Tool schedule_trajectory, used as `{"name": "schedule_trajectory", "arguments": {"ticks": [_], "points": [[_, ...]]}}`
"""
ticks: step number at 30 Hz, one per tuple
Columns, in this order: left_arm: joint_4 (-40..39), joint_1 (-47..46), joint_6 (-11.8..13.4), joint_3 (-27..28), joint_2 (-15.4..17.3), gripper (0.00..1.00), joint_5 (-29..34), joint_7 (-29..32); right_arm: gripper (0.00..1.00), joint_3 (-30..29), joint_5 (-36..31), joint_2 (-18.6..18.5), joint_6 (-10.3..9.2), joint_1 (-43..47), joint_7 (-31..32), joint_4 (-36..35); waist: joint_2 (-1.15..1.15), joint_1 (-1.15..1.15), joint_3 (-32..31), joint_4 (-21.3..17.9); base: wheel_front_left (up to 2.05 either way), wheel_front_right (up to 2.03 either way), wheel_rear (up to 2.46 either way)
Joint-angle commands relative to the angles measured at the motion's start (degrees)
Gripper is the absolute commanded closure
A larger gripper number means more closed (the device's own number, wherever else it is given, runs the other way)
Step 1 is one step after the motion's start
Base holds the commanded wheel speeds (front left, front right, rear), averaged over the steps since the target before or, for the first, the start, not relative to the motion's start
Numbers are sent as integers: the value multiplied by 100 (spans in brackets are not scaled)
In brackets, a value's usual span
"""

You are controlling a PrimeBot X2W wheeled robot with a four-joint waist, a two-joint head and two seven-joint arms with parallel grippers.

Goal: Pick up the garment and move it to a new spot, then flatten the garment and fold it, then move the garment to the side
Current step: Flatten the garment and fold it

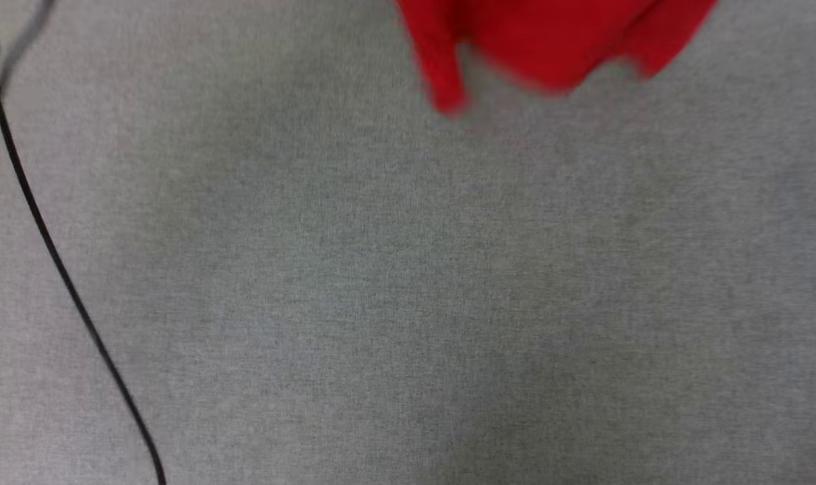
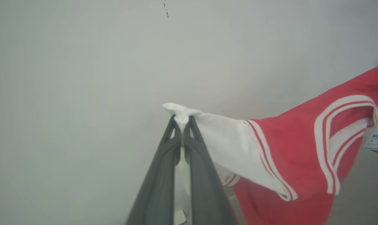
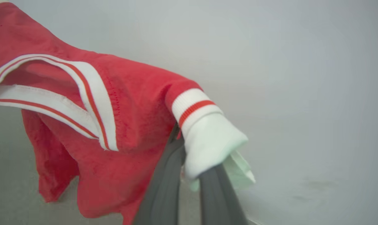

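Garment (image 1: 549, 40) is up in the air, strung between both grippers. In the head view its red hem is blurred and hangs over the far part of the grey worktop (image 1: 408, 303), right of middle. Can't tell if the hem touches the worktop. A black cable (image 1: 44, 229) runs along the worktop's left side, well apart from the garment.

Left gripper (image 2: 182, 120): jaws pinched tight on the tip of one white sleeve (image 2: 226, 140). Right gripper (image 3: 189, 162): jaws closed on the other white sleeve (image 3: 207, 140), with the cuff draped over its fingertips.

Handling, judged: light, soft and floppy knit. The body sags between the holds and the striped neckline (image 2: 326, 131) droops open. It probably swings and bunches when moved. Sleeve-tip pinches are thin and may slip. For flattening, shoulder seams or hem corners look like better holds.
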Motion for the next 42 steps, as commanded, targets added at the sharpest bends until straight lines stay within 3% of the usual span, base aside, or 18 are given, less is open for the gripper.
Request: {"name": "schedule_trajectory", "arguments": {"ticks": [1,10,19,24,33,42], "points": [[189,-398,-47,93,-69,100,59,-171,100,78,-165,168,-3,-533,-203,264,0,-1,241,57,0,0,0],[993,-1305,-172,247,-186,100,40,-604,100,573,-572,622,-2,-1816,-1041,1317,0,-1,489,101,0,0,0],[1556,-690,-280,66,-171,100,-120,-1050,100,1311,-320,762,-3,-1448,-1675,1848,0,-1,628,91,0,0,0],[1569,169,-300,-151,-35,100,-161,-1568,100,1765,-37,812,-3,-827,-2112,1987,0,-1,511,24,0,0,0],[1012,2526,-264,-364,175,100,-583,-2275,100,2388,569,543,-2,1103,-2741,1824,0,-1,-165,-29,0,0,0],[-87,5088,365,-510,559,100,-990,-2341,100,2745,1100,-11,-2,3074,-2989,1338,0,-1,-1016,-91,0,0,0]]}}
